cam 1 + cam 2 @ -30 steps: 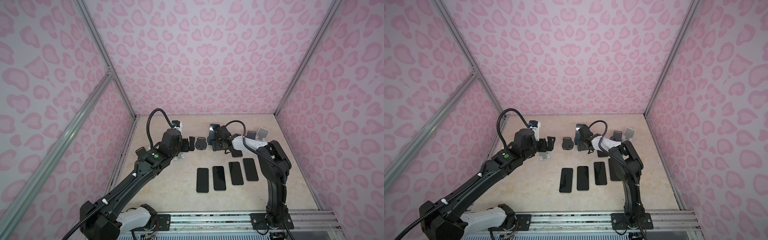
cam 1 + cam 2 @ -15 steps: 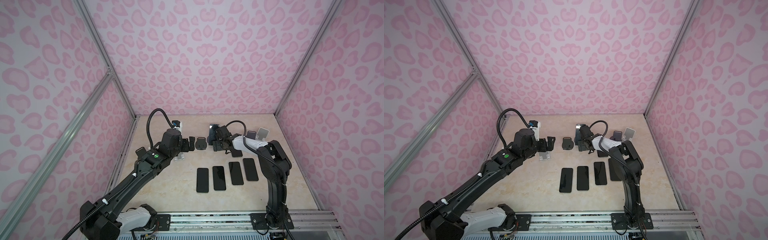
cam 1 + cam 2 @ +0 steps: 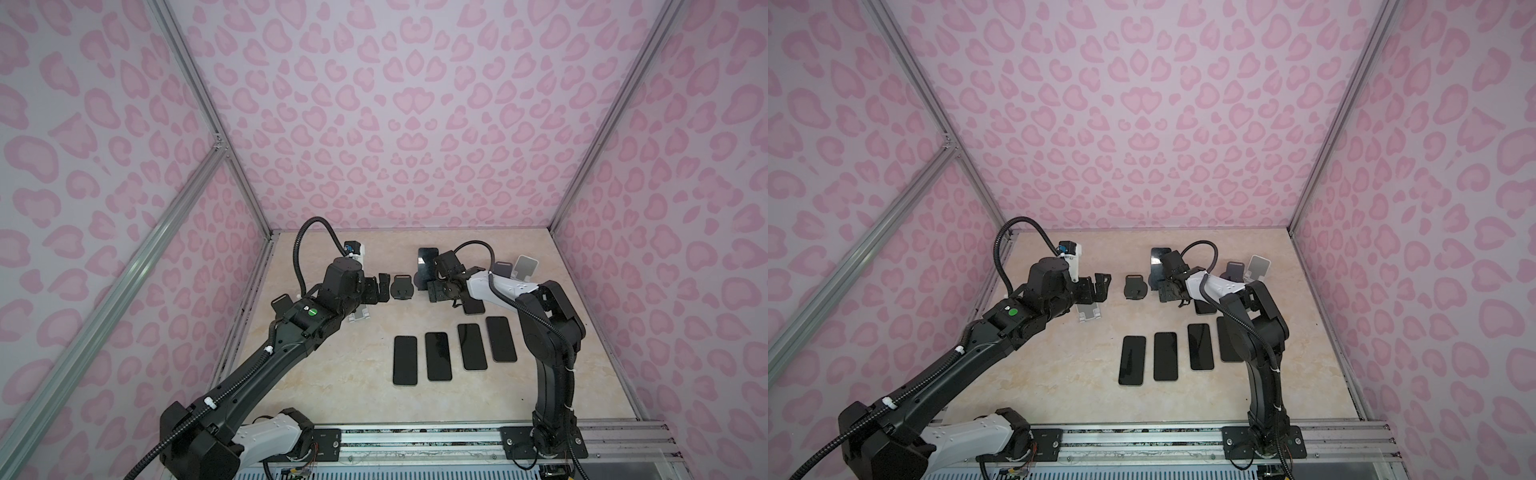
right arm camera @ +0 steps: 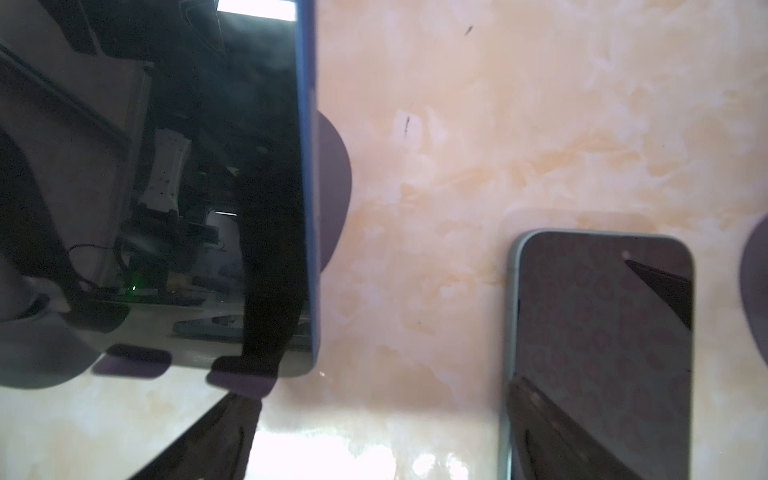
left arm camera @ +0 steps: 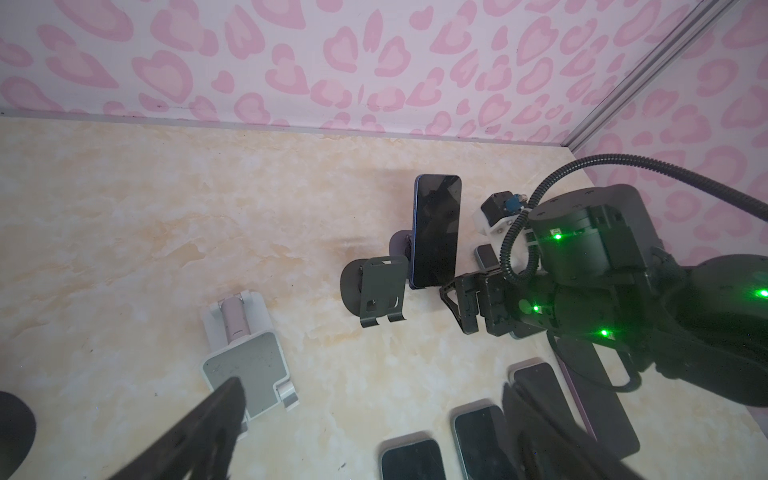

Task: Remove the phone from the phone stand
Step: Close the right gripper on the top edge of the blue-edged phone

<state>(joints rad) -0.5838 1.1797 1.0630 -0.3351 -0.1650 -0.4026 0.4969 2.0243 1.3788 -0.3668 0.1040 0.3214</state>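
Note:
A dark phone [image 3: 426, 259] [image 3: 1156, 266] with a blue edge stands upright at the back middle of the table, leaning on a purple phone stand [image 5: 397, 245]. In the right wrist view the phone [image 4: 187, 187] rests in the stand's two purple hooks [image 4: 241, 380]. My right gripper [image 3: 438, 291] [image 4: 382, 436] is open, low in front of the phone and to its right, with nothing between its fingers. One right finger [image 4: 216, 436] sits just below a hook. My left gripper [image 3: 380, 286] [image 5: 370, 428] is open and empty, left of the phone.
An empty black stand [image 3: 402, 286] sits between the grippers. A white stand [image 3: 359, 320] lies under the left gripper. Several phones [image 3: 438, 355] lie flat in a row in front, one more [image 3: 473, 305] under the right arm. Two more stands [image 3: 525, 266] are at the back right.

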